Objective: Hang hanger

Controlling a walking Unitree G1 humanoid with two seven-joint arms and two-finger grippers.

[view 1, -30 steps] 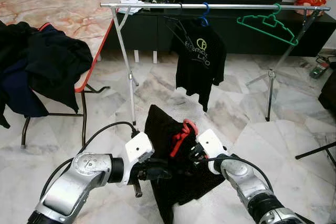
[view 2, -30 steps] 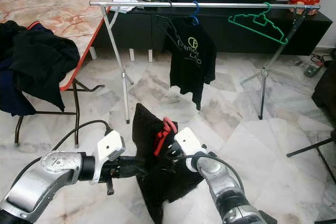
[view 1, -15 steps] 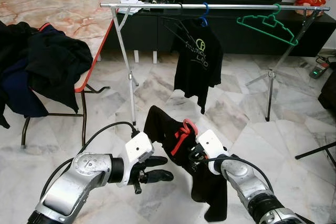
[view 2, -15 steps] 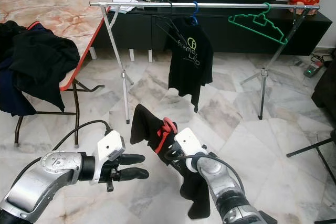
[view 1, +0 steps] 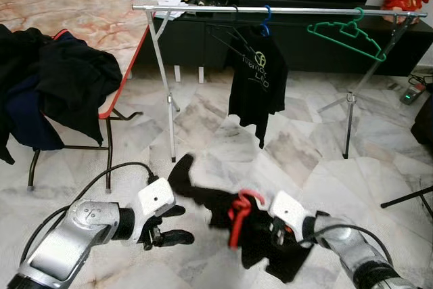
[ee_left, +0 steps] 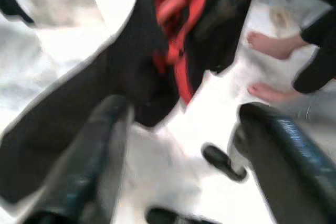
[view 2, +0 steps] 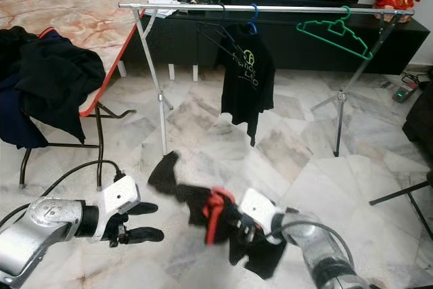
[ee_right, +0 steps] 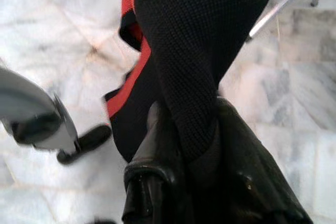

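Nearest the camera, a black garment on a red hanger is held by the right gripper, whose fingers are closed on the cloth (the right wrist view shows the fabric pinched between them). The bundle is low and well short of the rail, with one sleeve trailing toward the robot's left. The left gripper is just beside that sleeve, its fingers spread wide and holding nothing; in its wrist view the garment and hanger lie ahead of the fingers, and a person's bare feet are seen on the floor beyond.

Farther off, the rail spans the room on two stands. A black shirt on a blue hanger hangs near the rail's middle, and a green hanger hangs empty toward the rail's right end. To the left of the rail a table carries dark clothes.

The step in hand is judged to be handling the garment and hanger low in front of the robot. The later hanging would be done well if the hook were kept free of cloth, the bundle lifted clear above the rail, and the hook lowered onto the bare stretch between the shirt and the green hanger. The loose sleeve could snag; support from the left gripper may help.
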